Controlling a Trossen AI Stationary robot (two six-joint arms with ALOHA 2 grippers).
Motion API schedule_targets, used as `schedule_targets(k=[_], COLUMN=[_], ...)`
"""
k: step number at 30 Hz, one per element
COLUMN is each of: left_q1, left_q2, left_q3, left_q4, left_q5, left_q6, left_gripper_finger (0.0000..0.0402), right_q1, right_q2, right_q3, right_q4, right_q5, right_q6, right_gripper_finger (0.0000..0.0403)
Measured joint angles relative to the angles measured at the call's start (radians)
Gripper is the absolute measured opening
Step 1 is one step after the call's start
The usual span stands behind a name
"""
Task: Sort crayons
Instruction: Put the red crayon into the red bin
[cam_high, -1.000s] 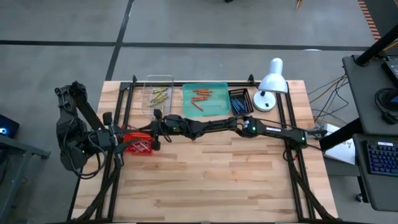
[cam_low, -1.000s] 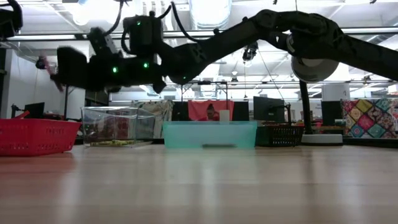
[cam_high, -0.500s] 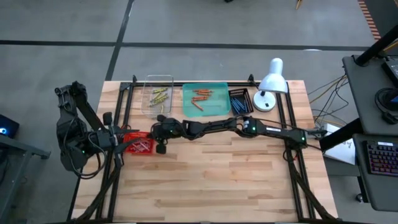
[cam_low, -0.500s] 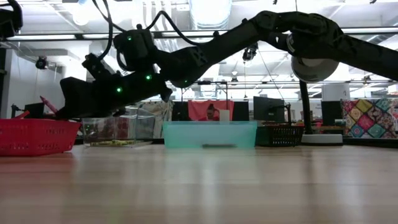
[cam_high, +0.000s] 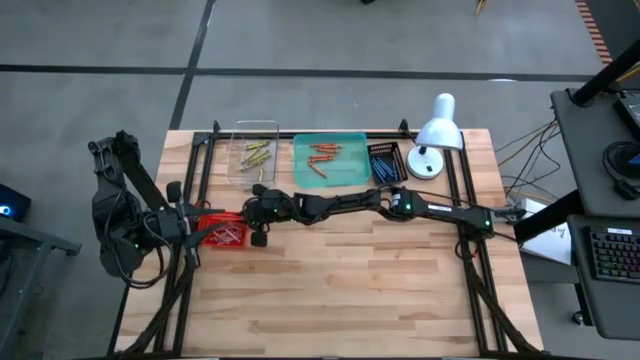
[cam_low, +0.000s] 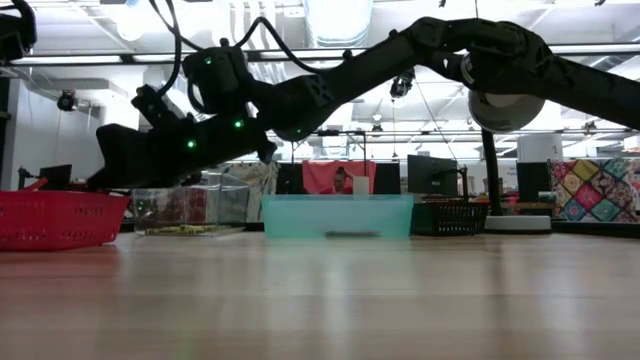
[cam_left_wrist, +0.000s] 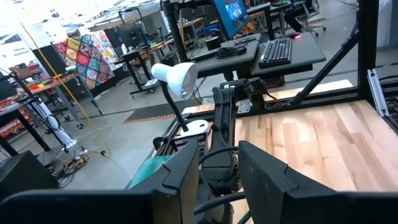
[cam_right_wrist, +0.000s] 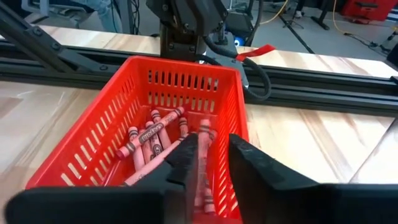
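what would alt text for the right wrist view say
The right hand hovers with its two dark fingers parted just above a red mesh basket holding several red crayons. The basket sits on a light wooden table, with a black frame rail and the left arm's base beyond it.

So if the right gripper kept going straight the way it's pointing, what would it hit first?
Most likely the red crayons in the red basket: the right gripper, fingers parted, points down into it.
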Motion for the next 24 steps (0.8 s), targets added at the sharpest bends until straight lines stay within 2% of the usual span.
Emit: schedule_targets(k=[4,9,17,24], left_q1=[0.0,0.001,0.001,0.001], left_q2=[0.0,0.0,-0.012,-0.053], left_q3=[-0.001,-0.006,-0.053,-0.16], left_q4=[0.0,0.001,0.001,0.007], left_q5=[0.0,0.002,0.011,0.039], left_q6=[-0.027,-0.069,-0.115,-0.197], left_gripper_finger=[0.0096,0.0096,0.0077,0.0041], right_q1=[0.0,0.011,0.058,0.075], right_q2=[-0.008,-0.031,-0.123,-0.255], right_q3=[0.0,0.01,-0.025,-0.183], right_q4=[-0.001,-0.009,-0.022,-0.009], right_q5=[0.0,-0.001,-0.009,-0.044], right_q6=[-0.009,-0.041,-0.152,-0.207], right_gripper_finger=[0.0104,0.0118,0.0101,0.0083])
